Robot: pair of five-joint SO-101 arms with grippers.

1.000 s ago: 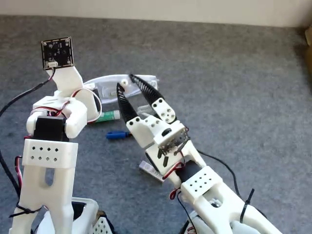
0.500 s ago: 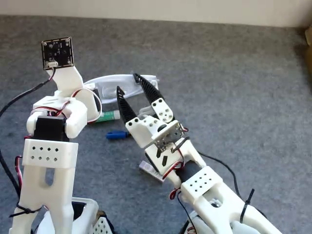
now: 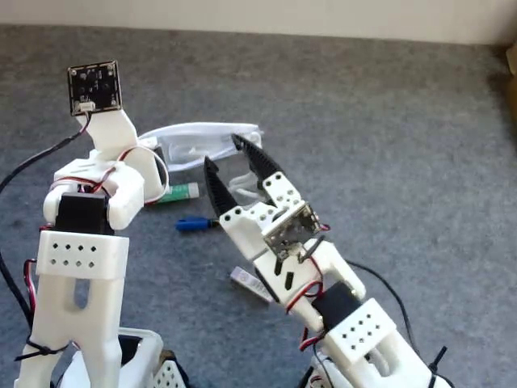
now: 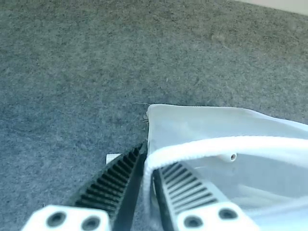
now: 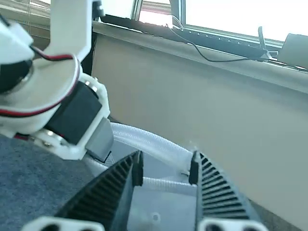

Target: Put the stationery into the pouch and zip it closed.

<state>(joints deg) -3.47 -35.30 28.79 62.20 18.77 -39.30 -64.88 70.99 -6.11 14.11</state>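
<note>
The white translucent pouch (image 3: 202, 141) lies at the back of the grey carpet, mouth open. My left gripper (image 4: 148, 166) is shut on its zipper rim (image 4: 202, 144), pinching the rim's end between both black fingers. My right gripper (image 3: 224, 152) hangs open just over the pouch's near side, its fingers (image 5: 136, 169) apart with the pouch (image 5: 159, 149) seen through the gap. Loose stationery lies on the carpet in front of the pouch: a green-capped stick (image 3: 179, 192), a small blue piece (image 3: 194, 224) and a flat white piece (image 3: 249, 284) partly under the right arm.
The left arm (image 3: 97, 202) stands at the near left, close beside the green-capped stick. Bare carpet (image 3: 404, 137) stretches to the right and behind the pouch. A pale wall edge (image 3: 323, 20) runs along the back.
My right gripper has drawn back toward the near right, away from the pouch's far side, still open. The left arm has kept still.
</note>
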